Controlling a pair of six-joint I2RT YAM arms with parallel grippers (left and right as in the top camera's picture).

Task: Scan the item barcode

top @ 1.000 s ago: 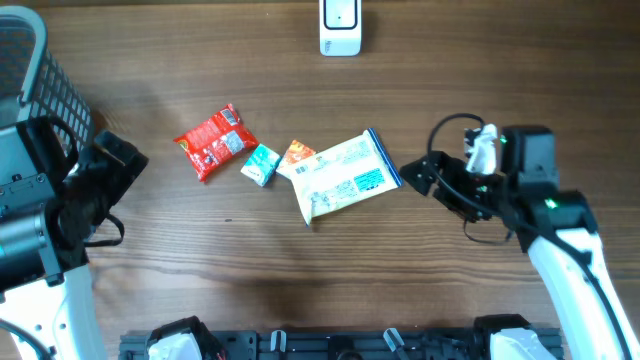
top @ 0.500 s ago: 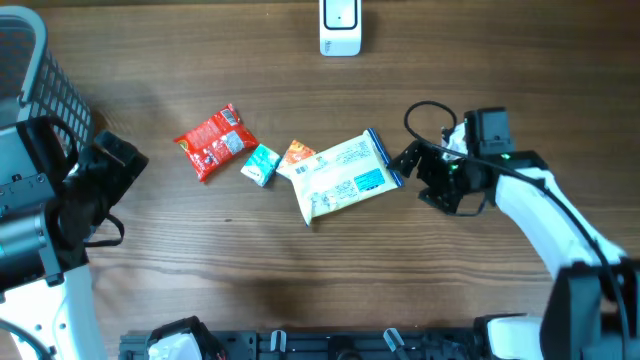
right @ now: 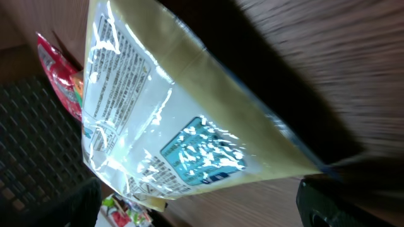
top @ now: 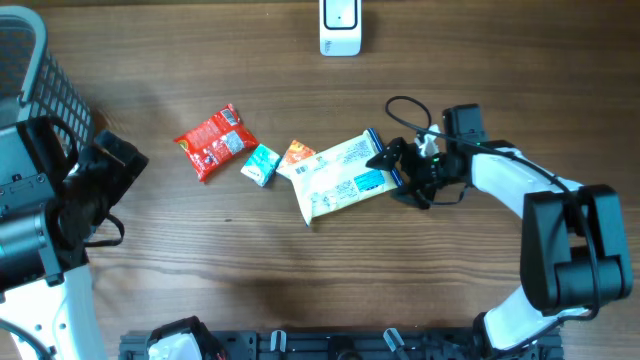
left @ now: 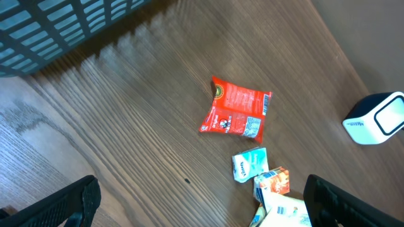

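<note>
The pouch (top: 342,176) is laid flat on the table (top: 300,290) mid-frame in the overhead, and the right gripper (top: 390,175) is set at its right edge with jaws spread wide, not clamped (contact cannot be told). The left gripper (left: 201,189) is also held wide open and empty, at the left edge below the basket (top: 30,70). A red packet (top: 212,141), teal packet (top: 262,164) and orange packet (top: 297,155) are lying left of the pouch, and the scanner (top: 340,25) is placed at top centre.
</note>
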